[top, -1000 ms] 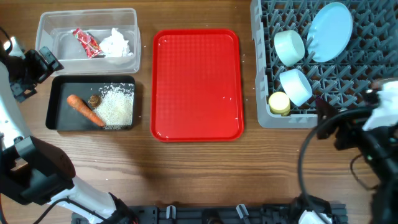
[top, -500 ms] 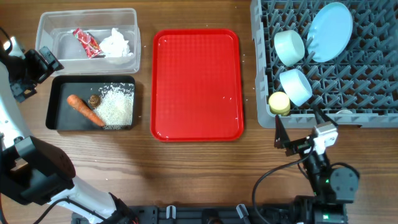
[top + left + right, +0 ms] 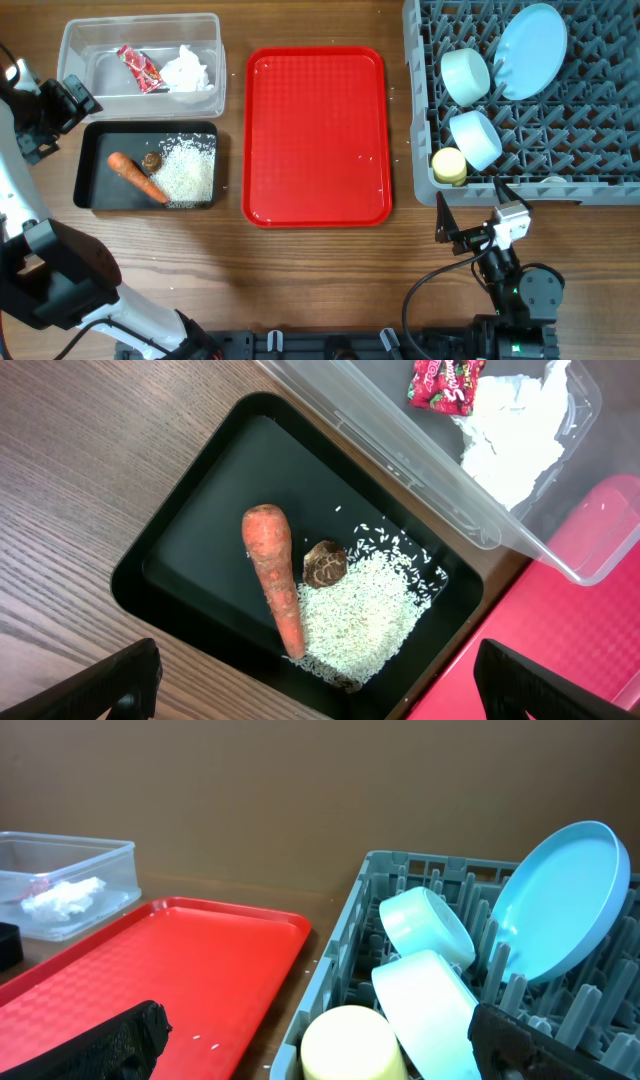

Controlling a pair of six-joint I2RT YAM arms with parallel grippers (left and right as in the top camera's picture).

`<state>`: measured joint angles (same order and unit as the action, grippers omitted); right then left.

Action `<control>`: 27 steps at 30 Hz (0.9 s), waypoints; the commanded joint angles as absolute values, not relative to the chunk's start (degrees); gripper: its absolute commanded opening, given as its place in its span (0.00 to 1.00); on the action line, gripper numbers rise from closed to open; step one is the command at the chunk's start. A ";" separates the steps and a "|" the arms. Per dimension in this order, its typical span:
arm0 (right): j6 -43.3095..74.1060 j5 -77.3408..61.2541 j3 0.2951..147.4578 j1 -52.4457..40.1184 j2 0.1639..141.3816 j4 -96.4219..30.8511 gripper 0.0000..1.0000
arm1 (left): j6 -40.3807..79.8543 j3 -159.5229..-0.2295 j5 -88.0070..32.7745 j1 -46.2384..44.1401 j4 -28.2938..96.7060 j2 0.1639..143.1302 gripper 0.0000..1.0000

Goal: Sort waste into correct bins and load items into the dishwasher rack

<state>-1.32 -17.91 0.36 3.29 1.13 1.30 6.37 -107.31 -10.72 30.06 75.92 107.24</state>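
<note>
The grey rack [image 3: 580,130] at the back right holds a light-blue plate [image 3: 530,50], a pale green bowl [image 3: 465,75], a light-blue bowl [image 3: 475,138] and a yellow cup [image 3: 449,166]. I cannot make out the spoon. The clear tub [image 3: 90,50] holds a red wrapper [image 3: 139,68] and white tissue [image 3: 187,70]. The black tray [image 3: 95,190] holds the carrot [image 3: 137,176], a brown lump [image 3: 152,160] and rice [image 3: 187,170]. My left gripper [image 3: 72,100] is open and empty at the bins' left side. My right gripper [image 3: 470,212] is open and empty in front of the rack.
A large red tray [image 3: 317,135] lies between the bins and the rack, with a few rice grains on it. The right arm's base and cable [image 3: 515,290] sit at the table's front edge. Bare wood runs along the front.
My right arm has swung from the right edge down to the front of the rack and shifted slightly left. The left arm and all objects have not moved.
</note>
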 commanded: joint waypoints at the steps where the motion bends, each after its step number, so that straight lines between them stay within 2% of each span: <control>1: -1.39 -17.34 0.30 3.01 1.39 1.45 1.00 | 6.46 -107.68 -10.81 30.06 75.92 105.75 1.00; 11: -1.39 -17.34 0.30 3.01 1.39 1.45 1.00 | 6.44 -107.68 -10.76 30.06 76.20 105.75 1.00; 18: -1.39 -17.34 0.30 3.01 1.39 1.43 1.00 | 6.42 -107.57 -9.45 27.90 81.03 103.68 1.00; 23: -1.39 -17.34 0.30 3.01 1.39 1.45 1.00 | 6.22 -96.95 -9.52 20.75 55.29 92.92 1.00; 27: -1.37 -17.34 0.30 3.01 1.39 1.45 1.00 | 6.22 -75.48 -9.50 12.32 28.86 80.62 1.00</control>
